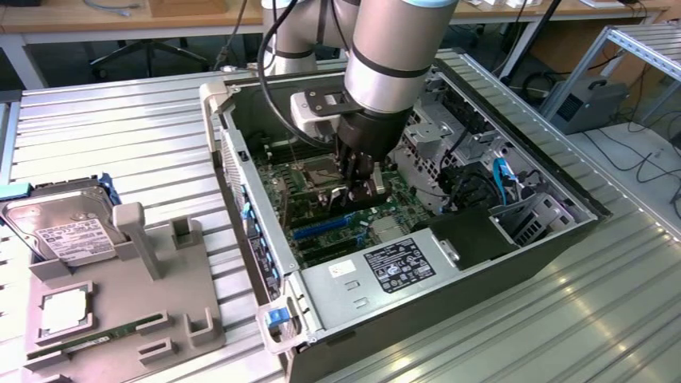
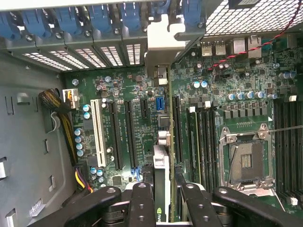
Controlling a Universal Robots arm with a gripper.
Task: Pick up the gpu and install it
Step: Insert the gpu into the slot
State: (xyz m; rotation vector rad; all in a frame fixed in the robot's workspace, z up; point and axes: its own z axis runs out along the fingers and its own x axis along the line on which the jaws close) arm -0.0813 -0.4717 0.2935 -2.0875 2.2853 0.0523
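gpu [image 2: 161,175] stands on edge between the jaws, seen edge-on in the wrist view, pinched from both sides by the black fingers [image 2: 142,201]. gripper [image 2: 166,189] is clenched on the card. In the exterior view the gripper [image 1: 356,190] is deep inside the open PC case [image 1: 479,311], low over the board. The card's silver bracket [image 2: 163,40] is at the end far from the jaws, against the rear slot openings with blue retention clips [image 2: 71,19]. The card runs over the green motherboard [image 2: 118,90], in line with the black expansion slots; seated or not, cannot tell. On one side of the jaws is a white PCI slot [image 2: 96,130]. On the other side are RAM slots [image 2: 208,142], then an open CPU socket [image 2: 246,163]. Power supply [image 1: 396,263] is near the jaws, at the case corner. Well apart from the jaws, outside the case at the exterior view's left, is a grey tray [image 1: 159,295] with a hard drive [image 1: 66,233] and a green RAM stick [image 1: 96,337].
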